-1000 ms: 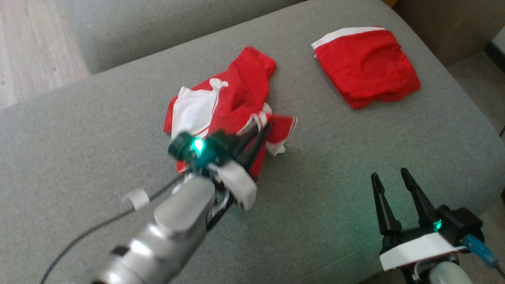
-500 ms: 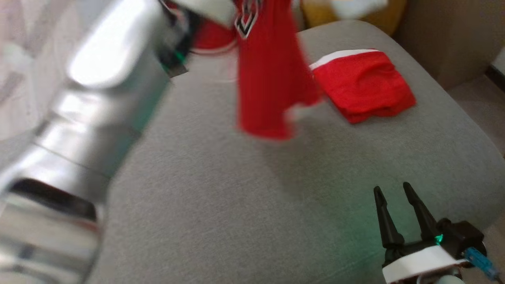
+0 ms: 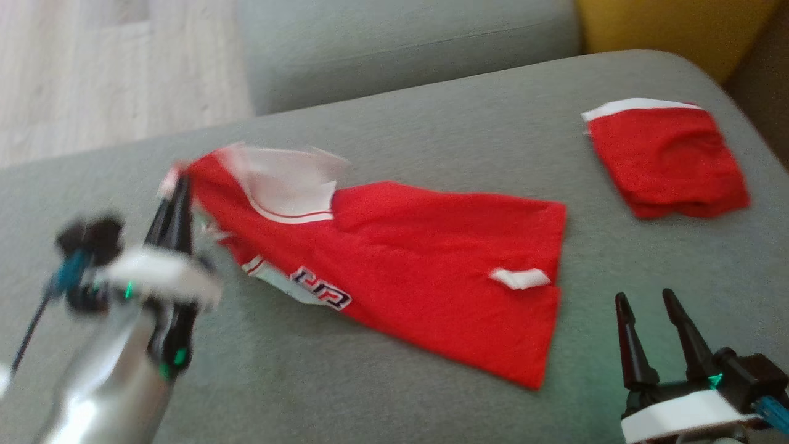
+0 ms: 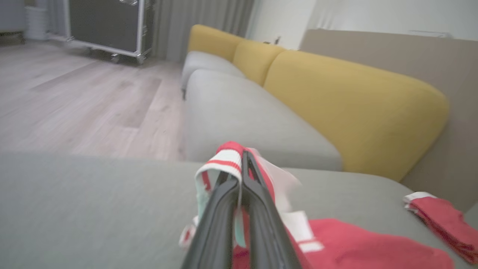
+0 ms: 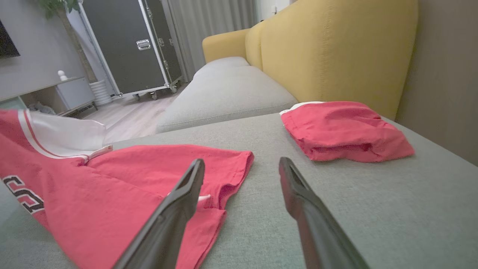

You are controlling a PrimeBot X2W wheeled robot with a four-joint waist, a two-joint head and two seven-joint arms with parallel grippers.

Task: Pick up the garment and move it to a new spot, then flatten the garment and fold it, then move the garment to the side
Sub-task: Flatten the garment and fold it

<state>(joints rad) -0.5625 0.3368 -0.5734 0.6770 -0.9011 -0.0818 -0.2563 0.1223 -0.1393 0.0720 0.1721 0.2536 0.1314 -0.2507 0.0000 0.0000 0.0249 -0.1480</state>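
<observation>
The garment [image 3: 419,265], a red jersey with white trim and black lettering, lies stretched out across the grey sofa seat [image 3: 431,111]. Its upper left corner is lifted off the cushion, pinched in my left gripper [image 3: 179,188], which is shut on the striped hem [image 4: 224,162]. Most of the red cloth [image 5: 112,179] rests flat to the right of that corner. My right gripper [image 3: 647,302] stands open near the seat's front right, empty, just right of the garment's lower right edge [image 5: 227,175].
A second red garment [image 3: 666,160], folded, lies at the seat's far right [image 5: 343,130]. Yellow back cushions [image 5: 328,48] rise behind the seat. Another grey seat [image 4: 239,112] and wooden floor [image 3: 92,74] lie to the left. A black wheeled case [image 5: 130,48] stands far off.
The crumpled garment was lifted high by my left gripper, then swung down and left, now spread out on the seat. The head camera shifted. The right gripper kept its place.
</observation>
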